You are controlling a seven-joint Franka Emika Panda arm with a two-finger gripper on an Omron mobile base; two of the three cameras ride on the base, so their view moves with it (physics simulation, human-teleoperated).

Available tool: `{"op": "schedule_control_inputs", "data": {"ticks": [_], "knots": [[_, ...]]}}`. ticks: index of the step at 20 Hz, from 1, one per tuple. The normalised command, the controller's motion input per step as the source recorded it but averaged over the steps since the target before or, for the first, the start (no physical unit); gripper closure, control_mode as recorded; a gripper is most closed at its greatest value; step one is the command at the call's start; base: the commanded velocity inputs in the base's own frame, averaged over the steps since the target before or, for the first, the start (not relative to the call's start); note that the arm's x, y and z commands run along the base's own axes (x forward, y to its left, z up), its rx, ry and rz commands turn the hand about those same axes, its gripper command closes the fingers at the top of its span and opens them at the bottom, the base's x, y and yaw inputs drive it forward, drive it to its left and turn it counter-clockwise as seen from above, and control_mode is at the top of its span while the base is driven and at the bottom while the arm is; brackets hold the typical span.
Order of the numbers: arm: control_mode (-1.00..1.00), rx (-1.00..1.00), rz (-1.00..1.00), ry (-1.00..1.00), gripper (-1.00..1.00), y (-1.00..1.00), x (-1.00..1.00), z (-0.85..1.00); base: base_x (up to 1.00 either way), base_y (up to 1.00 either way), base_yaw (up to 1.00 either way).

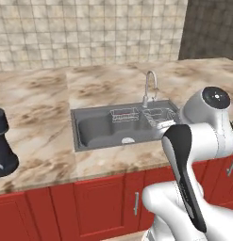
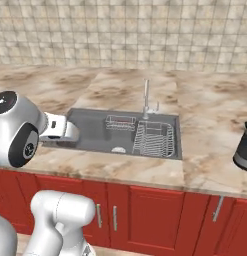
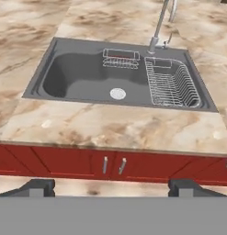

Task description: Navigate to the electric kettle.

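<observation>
A dark tapered jug shape with a grey ring at its base, which I take for the electric kettle (image 2: 243, 146), stands on the marble counter right of the sink and is cut off by the right edge of the right base view. My gripper (image 3: 112, 189) hangs in front of the red cabinets, facing the sink, open and empty. Its two fingertips (image 3: 37, 187) rise far apart at the bottom of the hand view. The kettle lies well to the right of the gripper.
A grey sink (image 1: 89, 129) with a tap (image 1: 149, 87), a small wire caddy (image 3: 120, 58) and a dish rack (image 3: 171, 82) sits mid-counter. A squat black appliance with a flared bottom (image 1: 2, 150) stands left of the sink. Red cabinet doors (image 2: 145, 212) run below. A tiled wall closes the back.
</observation>
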Motion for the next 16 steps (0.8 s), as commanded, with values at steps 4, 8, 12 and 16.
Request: {"op": "schedule_control_inputs", "data": {"ticks": [4,8,12,16], "knots": [[1.0,0.0,0.0,0.0,-1.0,0.0,0.0,0.0,0.2,-1.0,0.0],[1.0,0.0,0.0,0.0,-1.0,0.0,0.0,0.0,0.34,-1.0,0.01],[1.0,0.0,0.0,0.0,-1.0,0.0,0.0,0.0,0.42,-1.0,0.0],[1.0,0.0,0.0,0.0,-1.0,0.0,0.0,0.0,0.4,-1.0,0.0]]}}
